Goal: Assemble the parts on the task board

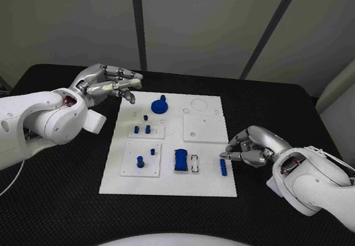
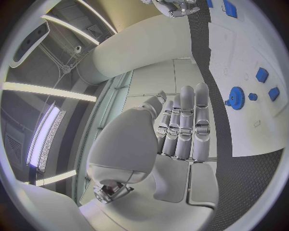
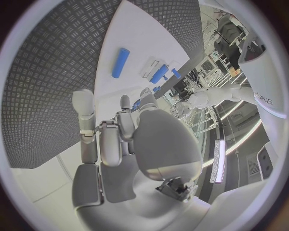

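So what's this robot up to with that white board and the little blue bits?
It is about to assemble small blue parts on the white task board on a black table. Neither hand holds anything. The left hand hovers at the board's far left corner, near a blue gear. The right hand sits at the board's right edge, fingers curled, close to a blue rod lying flat. A blue block stands beside it.

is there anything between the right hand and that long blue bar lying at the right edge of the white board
Nothing visible. In the head view the right hand sits just right of the white task board, and the long blue bar lies beside its fingertips with bare board between them. The right wrist view shows the bar lying alone beyond the fingers.
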You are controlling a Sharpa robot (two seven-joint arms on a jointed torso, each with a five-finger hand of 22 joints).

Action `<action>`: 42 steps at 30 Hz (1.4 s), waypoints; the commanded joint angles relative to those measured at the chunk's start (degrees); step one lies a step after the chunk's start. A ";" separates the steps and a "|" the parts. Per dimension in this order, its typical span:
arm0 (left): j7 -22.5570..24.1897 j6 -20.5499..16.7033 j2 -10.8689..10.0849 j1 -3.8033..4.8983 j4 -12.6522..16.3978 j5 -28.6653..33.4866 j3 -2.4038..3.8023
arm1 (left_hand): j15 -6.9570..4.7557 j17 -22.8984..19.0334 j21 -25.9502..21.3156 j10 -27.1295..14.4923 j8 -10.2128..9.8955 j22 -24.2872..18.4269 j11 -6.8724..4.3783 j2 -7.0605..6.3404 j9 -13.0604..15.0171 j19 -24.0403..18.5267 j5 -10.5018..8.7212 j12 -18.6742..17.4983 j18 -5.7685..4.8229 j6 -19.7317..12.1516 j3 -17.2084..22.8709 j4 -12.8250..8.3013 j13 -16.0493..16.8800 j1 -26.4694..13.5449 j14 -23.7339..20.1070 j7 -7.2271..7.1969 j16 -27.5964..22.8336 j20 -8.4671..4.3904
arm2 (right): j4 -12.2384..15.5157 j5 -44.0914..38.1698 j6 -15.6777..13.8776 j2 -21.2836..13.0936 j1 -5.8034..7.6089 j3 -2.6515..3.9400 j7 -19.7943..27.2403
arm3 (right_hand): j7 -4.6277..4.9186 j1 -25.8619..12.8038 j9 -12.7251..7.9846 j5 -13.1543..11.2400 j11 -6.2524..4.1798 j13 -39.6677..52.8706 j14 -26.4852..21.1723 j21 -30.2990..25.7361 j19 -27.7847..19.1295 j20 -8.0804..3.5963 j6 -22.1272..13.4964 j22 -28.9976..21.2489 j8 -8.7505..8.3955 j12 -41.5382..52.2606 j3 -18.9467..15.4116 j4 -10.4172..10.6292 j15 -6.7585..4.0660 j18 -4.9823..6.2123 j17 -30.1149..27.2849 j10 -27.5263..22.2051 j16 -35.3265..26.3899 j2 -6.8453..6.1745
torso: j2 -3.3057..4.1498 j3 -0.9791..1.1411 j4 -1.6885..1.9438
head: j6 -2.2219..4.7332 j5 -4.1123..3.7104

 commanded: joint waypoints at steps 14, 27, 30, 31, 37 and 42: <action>0.46 0.49 -0.06 0.09 0.04 0.11 0.03 | 0.06 -0.05 -0.21 -0.42 0.05 0.06 0.16 -0.09 -0.09 0.14 0.26 0.28 -0.24 -0.21 0.13 -0.08 -0.05 0.39 -0.19 0.14 -0.33 -0.05 | -0.09 -13.18 8.01 0.79 -0.87 -0.06 -9.47 | -0.40 -2.64 0.48 5.51 -0.05 -4.91 4.26 -0.34 0.52 -0.23 1.34 -0.12 0.13 0.17 -2.54 2.75 -0.13 0.56 6.20 0.33 -0.04 -1.08 | 0.01 0.05 0.09 | 0.41 -1.51; 0.40 0.62 -0.03 0.08 0.00 0.11 0.03 | 0.06 -0.05 -0.21 -0.42 0.05 0.06 0.16 -0.09 -0.09 0.14 0.26 0.28 -0.24 -0.21 0.13 -0.08 -0.05 0.39 -0.19 0.14 -0.33 -0.05 | -1.95 -14.40 8.88 3.38 -2.47 -0.15 -10.07 | -0.45 -2.39 0.61 6.15 -0.11 -4.72 4.30 -0.20 0.66 -0.25 1.33 0.12 0.17 0.38 -2.51 2.95 -0.16 0.52 6.34 0.44 0.05 -0.87 | 0.03 0.04 0.08 | 0.05 -1.46; 0.39 0.66 -0.01 0.08 -0.01 0.11 0.03 | 0.06 -0.05 -0.21 -0.42 0.05 0.06 0.16 -0.09 -0.09 0.14 0.26 0.28 -0.24 -0.21 0.13 -0.08 -0.05 0.39 -0.19 0.14 -0.33 -0.05 | -2.31 -14.42 8.98 3.92 -2.59 -0.18 -10.02 | -0.46 -2.13 0.65 6.30 -0.12 -4.69 4.30 -0.18 0.70 -0.27 1.30 0.16 0.17 0.42 -2.45 2.92 -0.17 0.51 6.34 0.46 0.05 -0.78 | 0.02 0.05 0.15 | 0.10 -1.45; 0.39 0.68 0.00 0.08 -0.02 0.11 0.03 | 0.06 -0.05 -0.21 -0.42 0.05 0.06 0.16 -0.09 -0.09 0.14 0.26 0.28 -0.24 -0.21 0.13 -0.08 -0.05 0.39 -0.19 0.14 -0.33 -0.05 | -2.44 -14.43 9.05 4.11 -2.63 -0.19 -10.01 | -0.47 -1.99 0.67 6.36 -0.13 -4.69 4.31 -0.19 0.70 -0.27 1.29 0.15 0.17 0.41 -2.42 2.89 -0.18 0.51 6.36 0.45 0.07 -0.74 | 0.03 0.05 0.13 | 0.14 -1.43; 0.35 0.71 0.01 0.08 -0.04 0.11 0.03 | 0.06 -0.05 -0.21 -0.42 0.05 0.06 0.16 -0.09 -0.09 0.14 0.26 0.28 -0.24 -0.21 0.13 -0.08 -0.05 0.39 -0.19 0.14 -0.33 -0.05 | -3.02 -14.92 10.30 5.04 -2.76 -0.26 -10.11 | -0.57 0.87 0.92 6.71 -0.25 -4.28 4.42 0.20 1.04 -0.37 1.24 0.74 0.20 0.87 -1.62 1.64 -0.29 0.40 6.81 0.64 0.39 -0.31 | 0.06 0.04 0.13 | 0.02 -1.34; 0.34 0.71 0.02 0.08 -0.10 0.11 0.03 | 0.06 -0.05 -0.21 -0.42 0.05 0.06 0.16 -0.09 -0.09 0.14 0.26 0.28 -0.24 -0.21 0.13 -0.08 -0.05 0.39 -0.19 0.14 -0.33 -0.05 | -3.17 -16.74 13.86 5.52 -2.83 -0.30 -10.92 | -0.80 6.09 1.17 2.43 -0.53 -3.49 4.67 1.31 1.76 -0.65 1.41 2.24 0.28 1.74 0.68 -1.27 -0.59 0.14 7.93 0.93 1.26 0.24 | 0.02 0.03 0.10 | -0.15 -1.36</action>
